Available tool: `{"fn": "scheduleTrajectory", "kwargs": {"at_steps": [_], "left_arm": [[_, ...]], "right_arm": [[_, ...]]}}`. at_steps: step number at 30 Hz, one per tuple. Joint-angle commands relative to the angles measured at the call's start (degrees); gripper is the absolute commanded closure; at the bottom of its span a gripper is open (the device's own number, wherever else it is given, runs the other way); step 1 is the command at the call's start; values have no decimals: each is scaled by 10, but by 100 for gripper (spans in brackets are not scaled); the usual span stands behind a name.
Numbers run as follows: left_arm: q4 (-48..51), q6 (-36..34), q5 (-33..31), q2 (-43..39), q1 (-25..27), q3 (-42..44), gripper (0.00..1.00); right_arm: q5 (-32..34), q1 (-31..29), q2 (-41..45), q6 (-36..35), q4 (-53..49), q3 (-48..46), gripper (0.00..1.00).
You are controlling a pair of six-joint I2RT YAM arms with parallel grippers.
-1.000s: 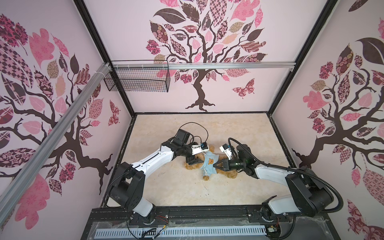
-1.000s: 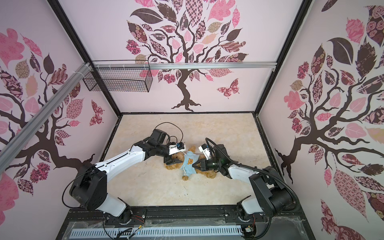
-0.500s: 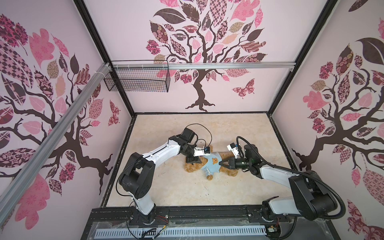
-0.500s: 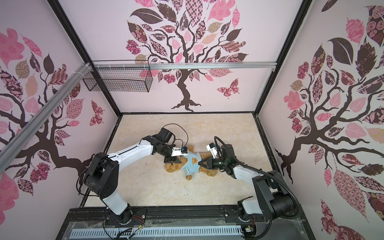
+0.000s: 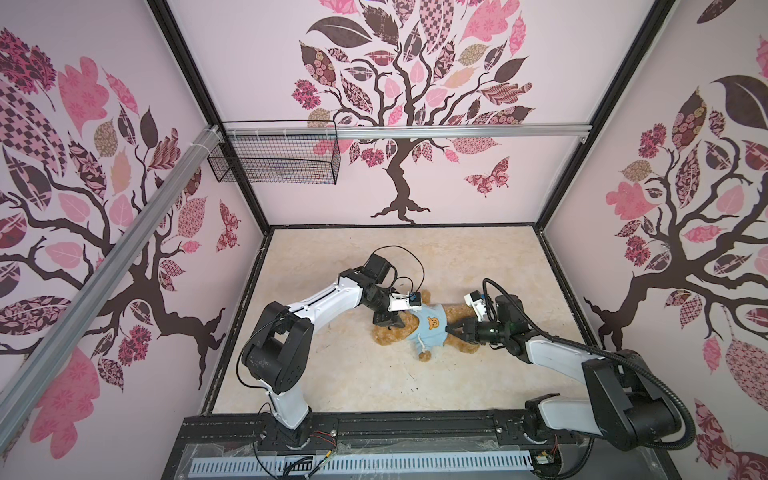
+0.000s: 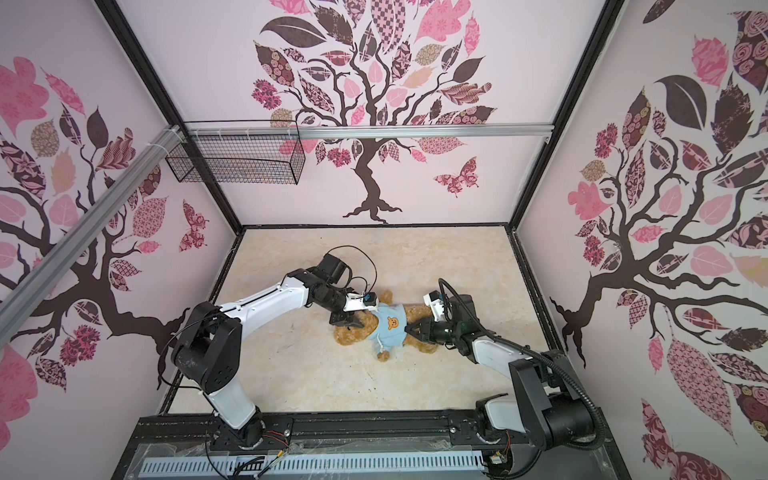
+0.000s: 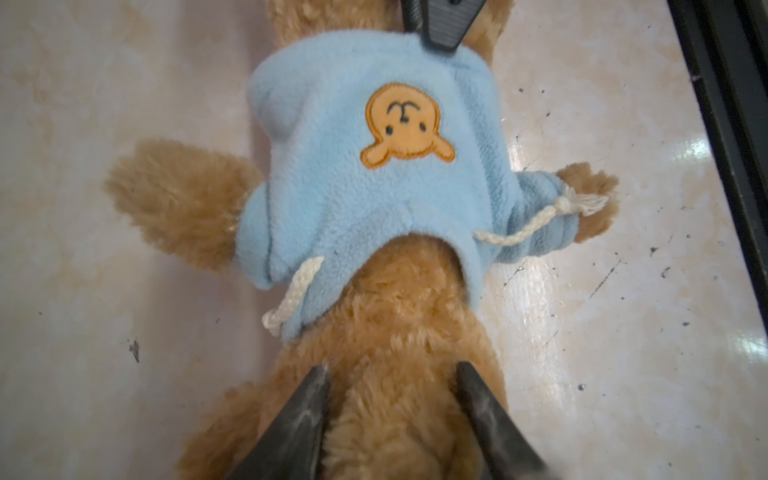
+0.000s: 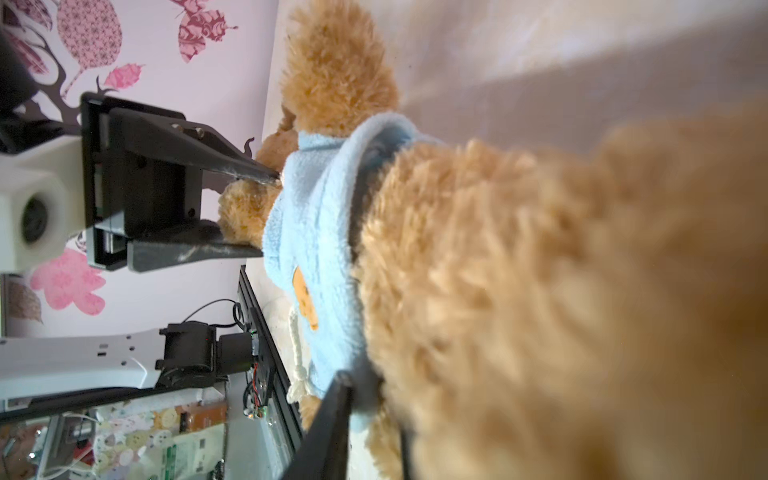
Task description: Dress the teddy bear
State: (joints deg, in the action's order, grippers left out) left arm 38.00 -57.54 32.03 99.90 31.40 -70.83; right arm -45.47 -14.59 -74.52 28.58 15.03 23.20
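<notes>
**Teddy bear on its back, blue shirt on, an arm at each end**

In both top views the bear lies near the middle of the surface, head toward 9 o'clock and legs toward 3 o'clock. The light blue shirt covers its torso, with the orange bear-face emblem facing up. One furry arm sticks out of a sleeve toward 12 o'clock. The other comes out of a bunched sleeve toward 6 o'clock, where a white drawstring lies across the cuff.

The left end effector comes in from 9 o'clock and stands moderately wide. Its two dark fingers straddle the bear's head with fur between them, and in the right wrist view one tip touches the shirt's collar.

The right end effector reaches in from 3 o'clock, over the legs, with its tips at the shirt's hem. Only one of its fingers shows sharply, against the hem, so I cannot tell whether it is clamped on the cloth or loose.
</notes>
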Motion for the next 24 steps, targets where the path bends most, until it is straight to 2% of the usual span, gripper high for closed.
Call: {"fn": "scheduleTrajectory", "kwargs": {"at_steps": [1,4,8,11,14,17,19,24], "left_arm": [[-81,84,61,-32,-3,-11,39],[-138,153,79,-55,-3,-5,35],[-199,256,74,-91,-4,10,34],[-239,354,39,-125,-4,32,34],[-260,499,-26,-160,-4,63,34],[-231,608,-84,-203,-5,91,33],[-205,671,-132,-237,-7,118,33],[-172,787,-216,-315,-13,201,32]], "right_arm": [[65,-6,62,-46,-81,30,63],[98,-6,105,-57,-118,28,57],[128,-6,130,-61,-133,14,55],[144,-8,130,-65,-127,4,55],[149,-24,100,-71,-121,-3,58],[141,-73,74,-51,-103,-13,62],[140,-114,69,-8,-52,-35,63],[175,-228,26,72,37,-16,63]]}}
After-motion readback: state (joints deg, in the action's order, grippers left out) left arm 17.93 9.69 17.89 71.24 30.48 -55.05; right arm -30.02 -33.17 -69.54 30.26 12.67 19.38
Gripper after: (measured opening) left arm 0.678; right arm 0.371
